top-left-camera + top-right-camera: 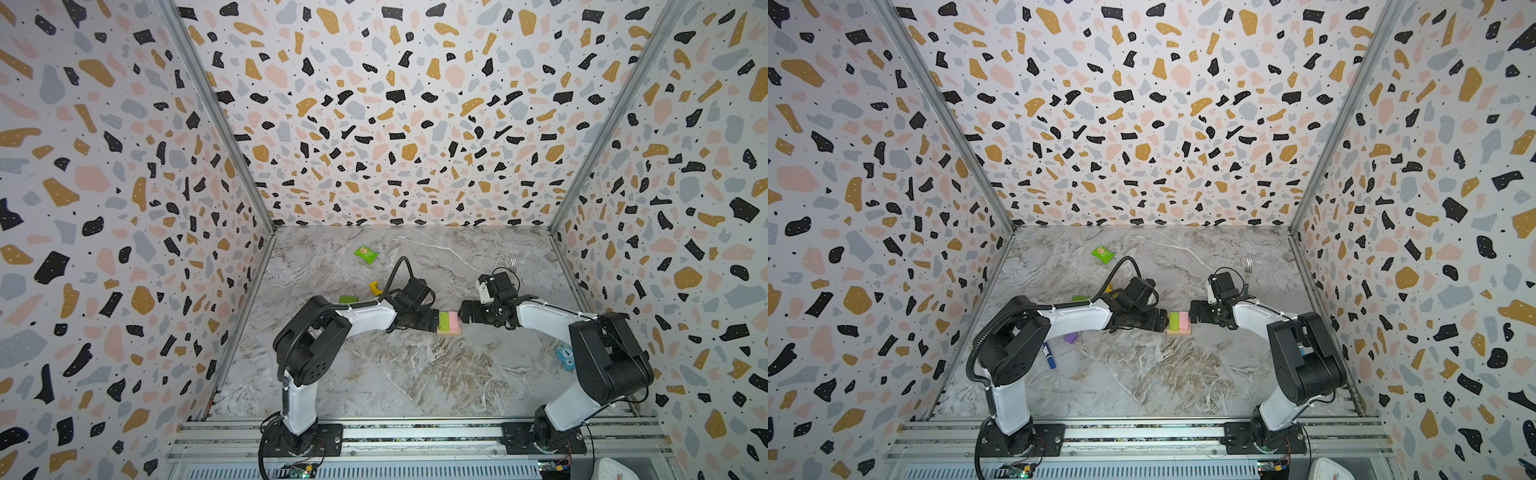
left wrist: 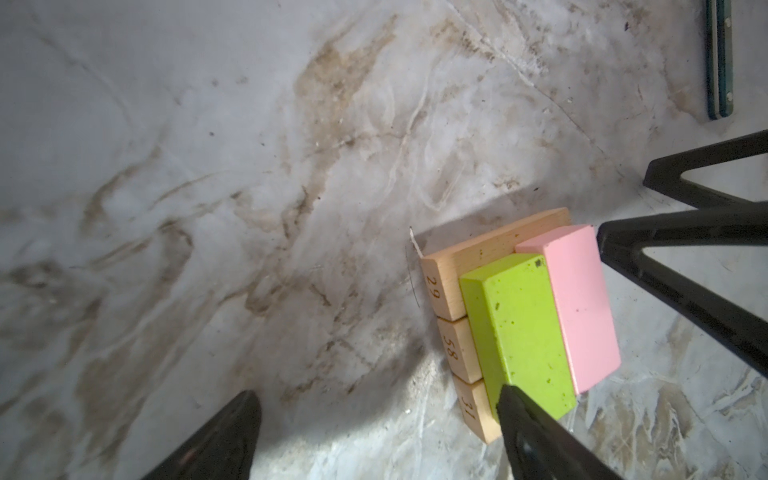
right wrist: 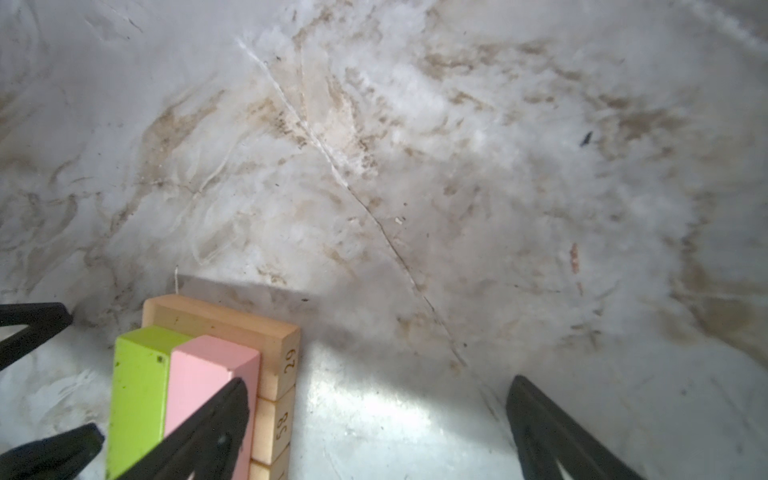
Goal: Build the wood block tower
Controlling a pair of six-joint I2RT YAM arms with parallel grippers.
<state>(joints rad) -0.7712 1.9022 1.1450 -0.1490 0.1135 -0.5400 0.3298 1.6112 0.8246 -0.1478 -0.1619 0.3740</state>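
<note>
Left gripper [image 2: 376,392]: jaws spread wide, nothing held; one finger [image 2: 523,424] lies over the end of the lime bar [image 2: 519,332], and contact cannot be confirmed. Right gripper [image 3: 378,380]: jaws likewise wide and empty; one finger [image 3: 216,415] is set against the end of the pink bar [image 3: 199,374]. Tower [image 1: 449,323]: near the middle of the bench [image 1: 415,374], two layers so far. Three tan bars [image 2: 446,291] lie side by side below; lime and pink lie touching, crosswise on top. Step, as judged: second layer laid, with the pair being squared or just released from both ends. Next move, as judged: draw both fingers back level without dragging the bars, then fetch a loose block for the third layer. Loose stock: dark green bar [image 1: 348,299] and yellow arch [image 1: 375,287] toward the far-left part of the bench beyond the left forearm; purple cube [image 1: 1070,337] beside that arm, near a marker pen [image 1: 1049,355]. Arms: both wrists pitched down, forearms low and reaching inward from raised elbows, with the grippers facing each other across the tower; bases sit at the near edge.
</note>
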